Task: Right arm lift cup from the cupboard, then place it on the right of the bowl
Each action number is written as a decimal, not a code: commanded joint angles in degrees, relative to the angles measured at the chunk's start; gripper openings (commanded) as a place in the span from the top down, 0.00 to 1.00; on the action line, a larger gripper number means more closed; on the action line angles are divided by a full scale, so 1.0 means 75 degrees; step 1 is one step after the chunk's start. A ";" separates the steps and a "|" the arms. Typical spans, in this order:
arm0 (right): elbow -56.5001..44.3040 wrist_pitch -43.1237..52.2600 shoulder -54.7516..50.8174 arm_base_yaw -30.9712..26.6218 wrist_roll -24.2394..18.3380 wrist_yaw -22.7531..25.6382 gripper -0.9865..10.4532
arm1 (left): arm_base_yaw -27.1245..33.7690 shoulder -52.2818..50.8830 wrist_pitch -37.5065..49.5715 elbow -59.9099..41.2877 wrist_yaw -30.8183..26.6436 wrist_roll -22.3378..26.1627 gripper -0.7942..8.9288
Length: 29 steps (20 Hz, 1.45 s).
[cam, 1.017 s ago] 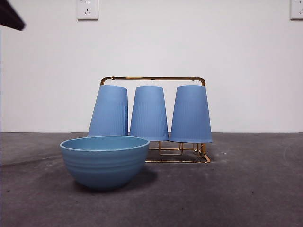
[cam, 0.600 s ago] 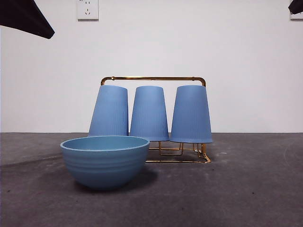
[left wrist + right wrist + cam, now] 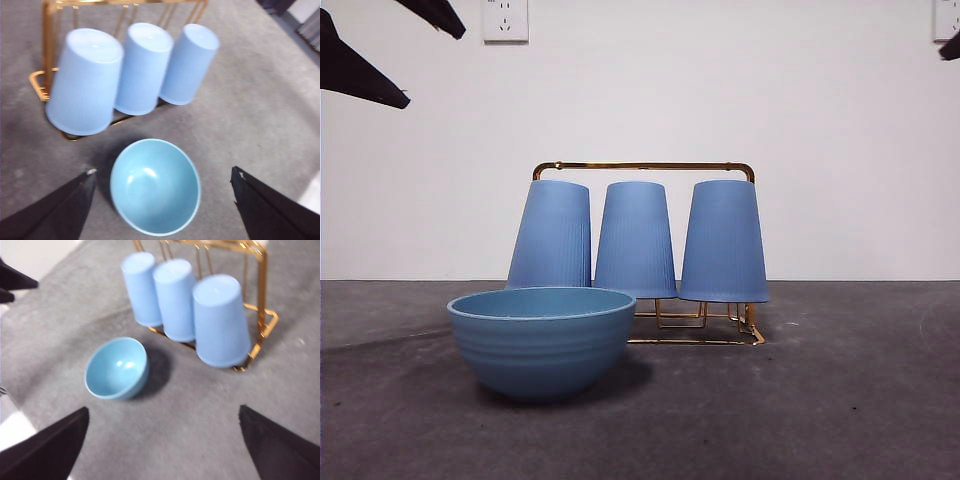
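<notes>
Showing from wrist views: bowl's [image 3: 117, 368] hollow inside (front shows only its side).
Right gripper [image 3: 160, 440]: jaws wide, empty, above table [image 3: 200, 410].
Cups [image 3: 635, 240]: three on rack [image 3: 643, 166].

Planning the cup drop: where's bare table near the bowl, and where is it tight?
Bare gray table lies right of the light-blue bowl and in front of the gold wire rack. More lies left of the bowl. It is crowded behind the bowl, where the three blue tumblers hang side by side on the rack.

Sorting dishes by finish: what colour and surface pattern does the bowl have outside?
Light blue with faint horizontal ridges; the bowl shows this best in the front view.
</notes>
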 commanded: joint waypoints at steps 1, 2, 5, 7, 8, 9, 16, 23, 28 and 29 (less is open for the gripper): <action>0.0146 0.0466 0.0280 0.0294 0.0478 0.0017 0.48 | -0.0026 0.0041 0.0055 0.0152 0.0067 -0.0137 0.47; 0.0146 0.0734 0.0510 0.0460 0.0711 0.0087 0.48 | -0.0035 0.0041 0.0055 0.0154 0.0067 -0.0152 0.47; 0.0513 0.0886 0.1547 0.0851 0.0962 0.0615 0.48 | -0.0052 0.0041 0.0055 0.0154 0.0067 -0.0149 0.47; 0.1250 0.0609 0.2567 0.1072 0.0965 0.0918 0.48 | -0.0055 0.0041 0.0055 0.0154 0.0067 -0.0137 0.47; 0.1728 0.0367 0.3107 0.1186 0.0968 0.1177 0.48 | -0.0055 0.0041 0.0058 0.0154 0.0064 -0.0131 0.47; 0.2273 0.0061 0.3687 0.1300 0.0933 0.1419 0.48 | -0.0052 0.0041 0.0064 0.0152 0.0064 -0.0128 0.47; 0.5866 -0.1734 0.6985 0.1886 0.0737 0.2731 0.48 | -0.0052 0.0041 0.0067 0.0152 0.0061 -0.0125 0.47; 0.8288 -0.3372 0.8953 0.2229 0.0734 0.3646 0.48 | -0.0055 0.0044 0.0064 0.0152 0.0061 -0.0128 0.47; 0.8577 -0.3532 0.9387 0.2553 0.0673 0.4060 0.48 | -0.0076 0.0044 0.0064 0.0152 0.0061 -0.0128 0.47; 0.8577 -0.3564 0.9451 0.2608 0.0659 0.4162 0.48 | -0.0076 0.0044 0.0064 0.0152 0.0061 -0.0128 0.47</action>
